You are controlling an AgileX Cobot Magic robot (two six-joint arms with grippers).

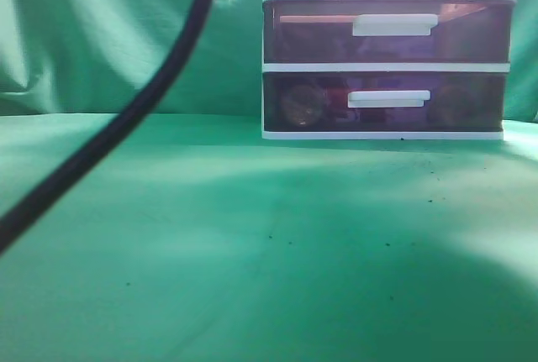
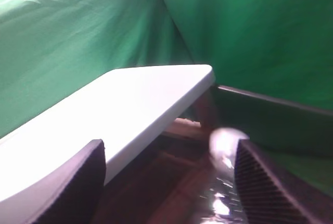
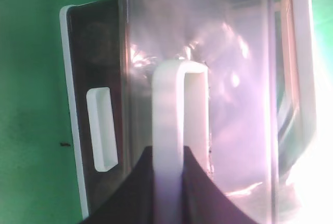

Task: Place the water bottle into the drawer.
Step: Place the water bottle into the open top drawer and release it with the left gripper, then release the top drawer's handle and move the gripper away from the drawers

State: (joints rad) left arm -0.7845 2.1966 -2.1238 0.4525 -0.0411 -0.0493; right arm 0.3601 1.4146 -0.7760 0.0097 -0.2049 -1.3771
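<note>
The right tool (image 3: 169, 182) is clamped on the white handle (image 3: 169, 109) of the top drawer (image 3: 234, 78), which is pulled out toward it over the lower drawers (image 1: 387, 68) on the green table (image 1: 252, 244). The left tool (image 2: 169, 182) hangs over the open drawer beside the unit's white top (image 2: 119, 109), fingers (image 2: 270, 187) apart around the bottle (image 2: 226, 146), which lies between them inside the drawer.

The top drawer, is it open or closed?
Open. The top drawer sticks out past the lower drawers, and the right gripper grips its white handle.
</note>
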